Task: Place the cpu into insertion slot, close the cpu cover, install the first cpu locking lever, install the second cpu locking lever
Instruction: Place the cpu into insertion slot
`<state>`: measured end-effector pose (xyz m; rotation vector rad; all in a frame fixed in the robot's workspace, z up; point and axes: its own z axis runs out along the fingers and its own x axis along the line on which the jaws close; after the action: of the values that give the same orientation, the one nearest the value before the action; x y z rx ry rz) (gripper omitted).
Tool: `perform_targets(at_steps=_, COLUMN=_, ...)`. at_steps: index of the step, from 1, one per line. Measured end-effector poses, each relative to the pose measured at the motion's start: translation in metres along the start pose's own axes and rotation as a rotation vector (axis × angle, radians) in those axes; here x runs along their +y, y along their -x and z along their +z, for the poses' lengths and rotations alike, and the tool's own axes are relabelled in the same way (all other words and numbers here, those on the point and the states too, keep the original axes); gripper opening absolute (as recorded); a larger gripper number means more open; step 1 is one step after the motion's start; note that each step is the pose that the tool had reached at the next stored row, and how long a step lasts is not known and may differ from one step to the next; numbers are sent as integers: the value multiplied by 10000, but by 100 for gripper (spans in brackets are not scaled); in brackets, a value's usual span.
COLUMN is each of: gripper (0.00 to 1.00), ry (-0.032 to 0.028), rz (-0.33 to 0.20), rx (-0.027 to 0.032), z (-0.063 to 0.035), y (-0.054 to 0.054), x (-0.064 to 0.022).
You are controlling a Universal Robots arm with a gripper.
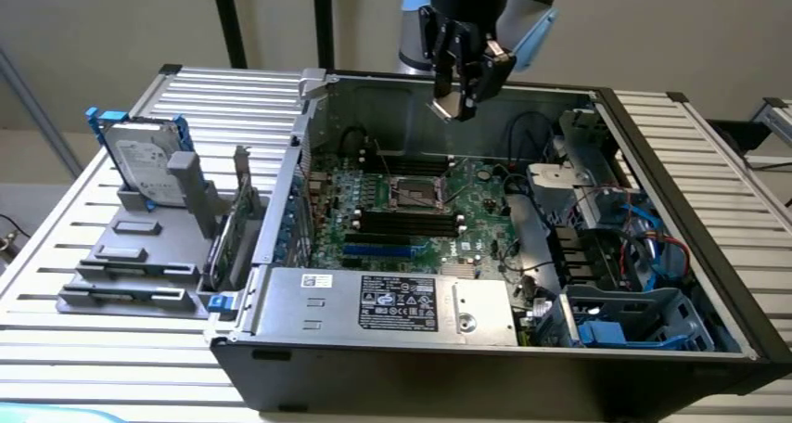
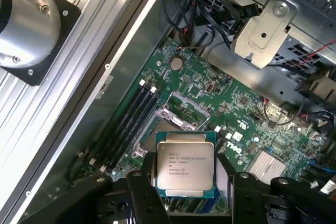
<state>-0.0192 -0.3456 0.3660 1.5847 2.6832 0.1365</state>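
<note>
silver-tan cpu, green circuit board

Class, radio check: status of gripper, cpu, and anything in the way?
Gripper shut on cpu, high over the motherboard. Insertion slot open, cpu not yet seated. No obstruction seen between.

Cpu in gripper, above insertion slot (memory slots just beside) on board in case.
</note>
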Motion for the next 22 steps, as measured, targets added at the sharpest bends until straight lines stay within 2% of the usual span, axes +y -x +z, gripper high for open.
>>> perform_targets(at_steps=3, gripper=55, ry=-10, rz=464, rx=-27, z=2, y=0, x=0)
perform_targets(at_steps=8, gripper=55, ry=-83, rz=1193, rx=-43, z=8, y=0, x=-1)
perform_targets(at_steps=22, gripper=55, ry=-375, rz=3038, rx=-33, z=41, y=1, x=-4)
